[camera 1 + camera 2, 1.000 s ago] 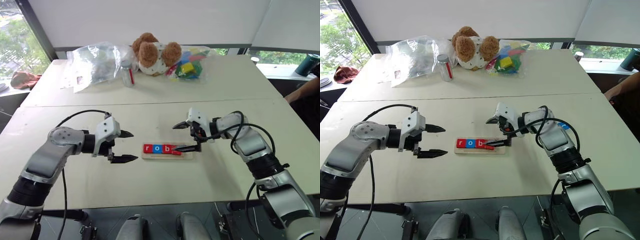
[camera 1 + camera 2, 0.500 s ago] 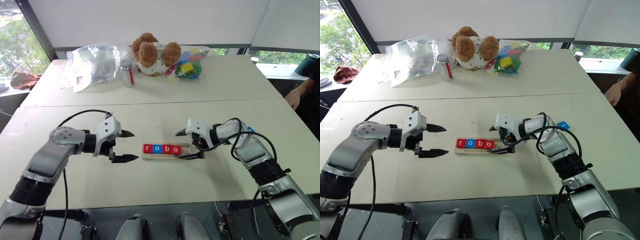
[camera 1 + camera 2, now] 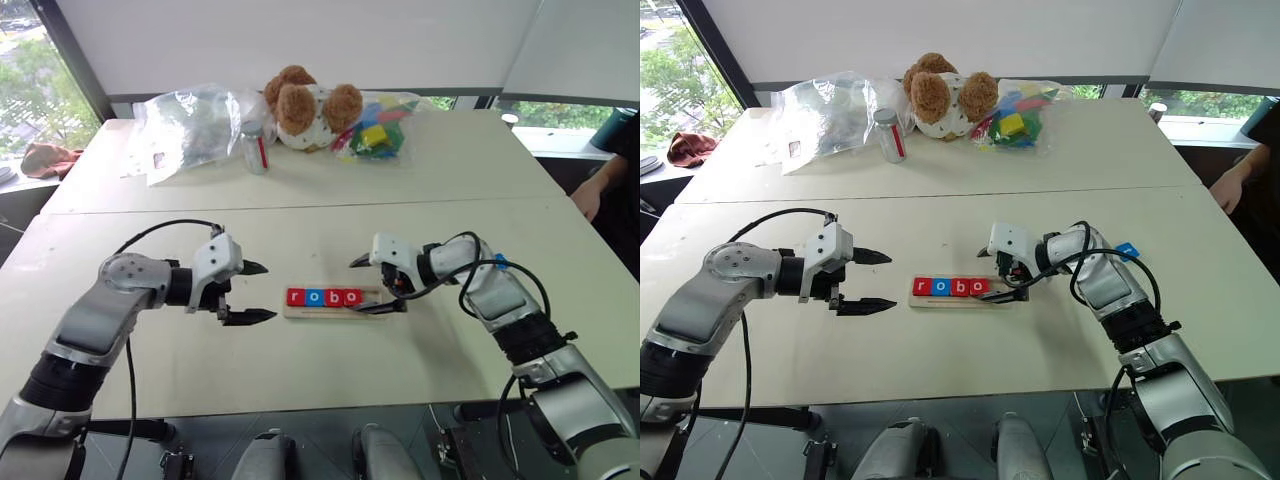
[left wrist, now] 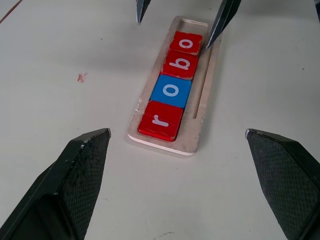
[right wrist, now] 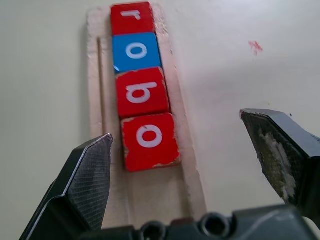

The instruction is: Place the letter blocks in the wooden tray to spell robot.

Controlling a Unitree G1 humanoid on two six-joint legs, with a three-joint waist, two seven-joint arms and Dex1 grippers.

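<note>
Four letter blocks (image 3: pixel 322 297) spell "robo" in the wooden tray (image 3: pixel 372 311). The left claw (image 3: pixel 247 293) and right claw (image 3: pixel 375 285) flank it, both spread apart and empty.

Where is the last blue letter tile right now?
The blue tile lies on the white table on the robot's right, just beyond the right forearm and apart from the wooden tray, which holds r, o, b, o.

The big white table (image 3: pixel 300 370) holds a wooden tray (image 3: pixel 372 312), a teddy bear (image 3: pixel 303 105), plastic bags (image 3: pixel 185 125), a small jar (image 3: pixel 254 146) and a blue block (image 3: pixel 1126 250).
</note>
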